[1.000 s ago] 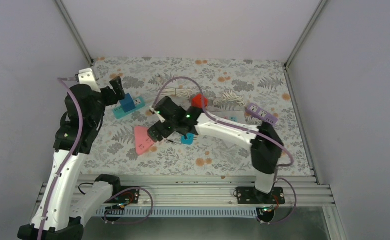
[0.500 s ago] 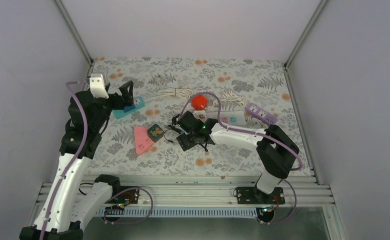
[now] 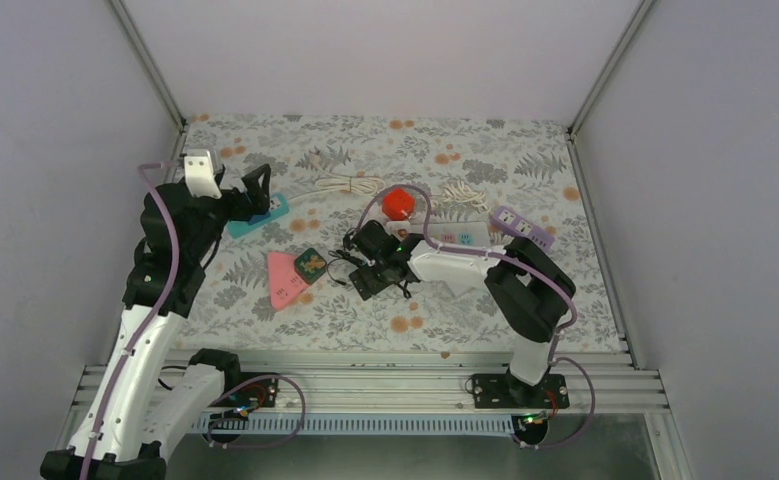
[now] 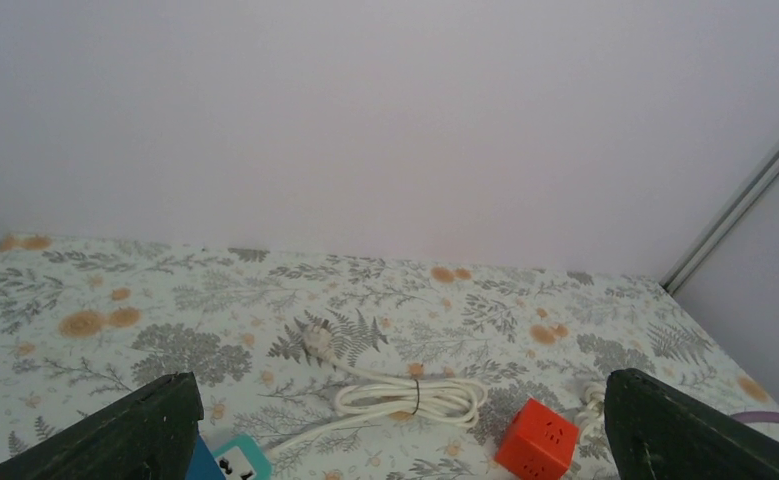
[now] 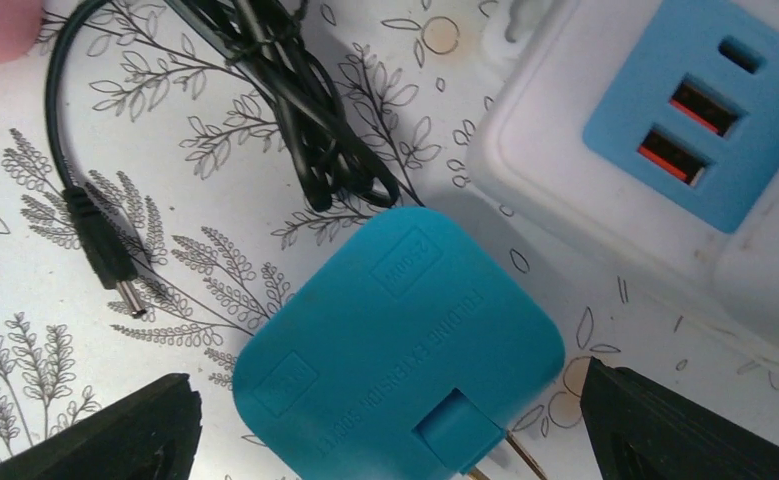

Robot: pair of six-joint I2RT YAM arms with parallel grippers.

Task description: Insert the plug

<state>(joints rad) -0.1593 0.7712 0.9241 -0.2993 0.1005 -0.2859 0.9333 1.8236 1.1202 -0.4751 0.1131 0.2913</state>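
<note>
**Plug lies free on floral worktop, both grippers wide open**

Pale lilac walls (image 3: 385,50) close in three sides of your cell, with metal posts in the far corners. The worktop (image 3: 575,290) carries a cloth printed with grey ferns and orange blossoms.

Your left gripper (image 3: 257,188) hangs over the teal power strip (image 3: 277,205) at the far left, spread fully and holding nothing. Your right gripper (image 5: 385,400) is low at mid-worktop, its fingers (image 5: 115,430) parted wide on either side of the blue plug (image 5: 395,340) without touching it.

That plug lies flat on the cloth, prongs pointing to the lower right in the right wrist view, just beside the white power strip (image 5: 665,130) with its blue USB panel. A purple power strip (image 3: 522,228), a pink wedge (image 3: 285,280), a red cube socket (image 3: 397,203) and a coiled white cable (image 3: 350,184) are spread around it. A black cable (image 5: 285,100) with a barrel tip ends near the plug.
</note>
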